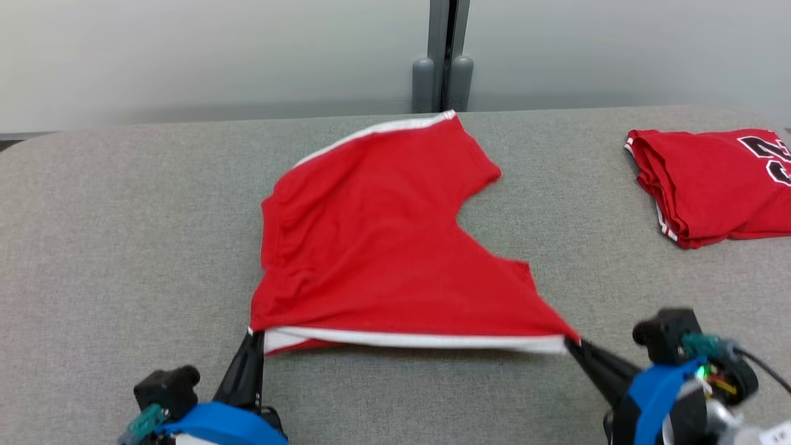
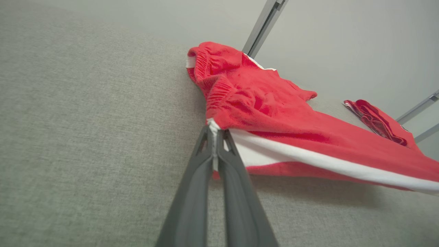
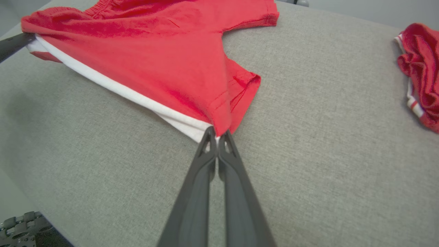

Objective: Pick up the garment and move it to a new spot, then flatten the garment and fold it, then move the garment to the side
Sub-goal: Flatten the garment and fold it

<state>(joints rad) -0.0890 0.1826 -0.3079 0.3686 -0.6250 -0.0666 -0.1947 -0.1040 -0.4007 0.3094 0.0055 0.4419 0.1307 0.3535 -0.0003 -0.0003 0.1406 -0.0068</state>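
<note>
Grey fabric-covered table [image 1: 111,247] spans the head view, with a pale wall [image 1: 185,55] behind its far edge. Garment [image 1: 371,247] is a pair of red shorts with a white side stripe. It sits mid-table straight in front of me, waistband end toward my left, leg openings toward my right. Its far half lies on the table. The near edge with the white stripe is pulled taut between my two grippers and raised off the table, shadow under it. Second red garment [image 1: 710,185], folded with a number print on top, lies at the table's far right, well apart from the shorts. Grey post [image 1: 442,68] stands at the wall, just behind the shorts' far corner. My left gripper [image 1: 252,339], lower left, has its jaws pressed together, pinching the near waistband corner. The left wrist view shows white fabric squeezed between the tips. My right gripper [image 1: 570,345], lower right, has its jaws pressed together on the near leg-hem corner. The right wrist view shows red and white cloth bunched at the tips. Both sets of fingers slant low over the table, tips pointing at the shorts.
</note>
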